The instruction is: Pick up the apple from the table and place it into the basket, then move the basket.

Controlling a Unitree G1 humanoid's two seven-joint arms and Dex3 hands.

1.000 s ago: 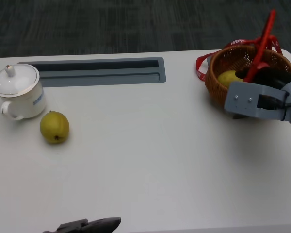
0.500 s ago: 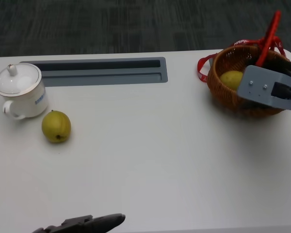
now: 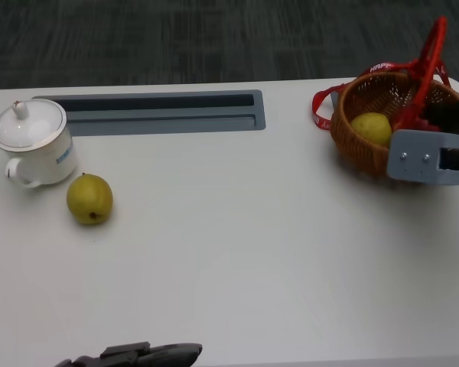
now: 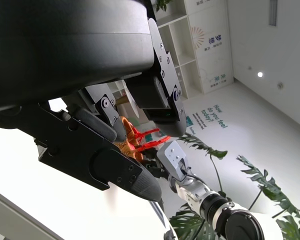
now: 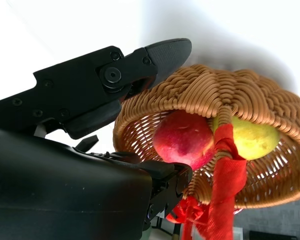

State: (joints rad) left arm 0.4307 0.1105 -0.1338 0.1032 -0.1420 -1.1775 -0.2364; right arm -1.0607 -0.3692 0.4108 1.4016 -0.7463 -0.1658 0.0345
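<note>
The red apple (image 5: pixel 184 140) lies inside the wicker basket (image 3: pixel 367 145) beside a yellow-green fruit (image 3: pixel 370 127) (the head view shows only part of the red one). The basket stands at the table's (image 3: pixel 237 252) far right corner, its red-wrapped handle (image 3: pixel 427 61) upright. The right hand (image 3: pixel 450 121) has its fingers open beside the handle. The left hand (image 3: pixel 138 356) hangs at the near edge, fingers apart, holding nothing. Far left, a pear (image 3: pixel 89 199) sits beside a lidded white cup (image 3: pixel 32 144).

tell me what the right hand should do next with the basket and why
Probably grip the basket and move it sideways, level. The red apple already sits inside beside a yellow-green fruit, and the right hand is open beside the red-wrapped handle, so only the grip and the move remain.
</note>
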